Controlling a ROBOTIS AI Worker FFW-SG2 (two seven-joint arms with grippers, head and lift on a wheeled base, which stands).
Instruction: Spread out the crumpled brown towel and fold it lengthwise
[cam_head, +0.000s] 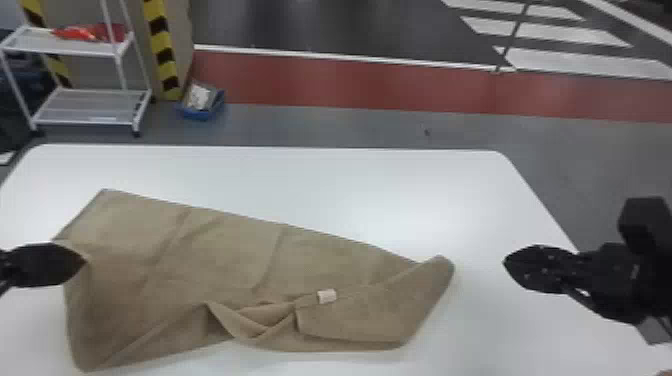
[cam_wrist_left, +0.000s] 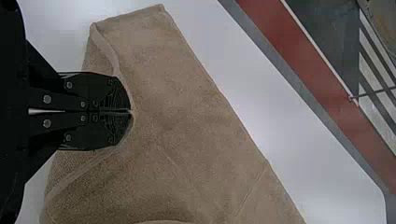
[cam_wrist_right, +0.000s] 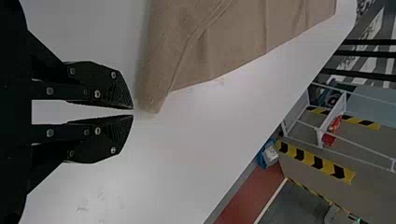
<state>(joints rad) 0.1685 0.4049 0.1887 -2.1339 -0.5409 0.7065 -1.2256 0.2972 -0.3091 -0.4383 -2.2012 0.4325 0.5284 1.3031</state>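
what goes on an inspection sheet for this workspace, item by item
surface: white table, a few faint marks near the right gripper
job's things: brown towel, partly spread, bunched along its near side; pale tag on it
clutter: nothing seen
grippers: left gripper closed on the towel's edge; right gripper's fingers apart, off the towel's right end
cables: nothing seen
surroundings: white cart, blue bin, red floor band

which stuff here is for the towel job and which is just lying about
For the job:
- brown towel
- left gripper, pinching its edge
- right gripper
- white table underneath

Just about:
- white cart
- red stuff on it
- blue bin on the floor
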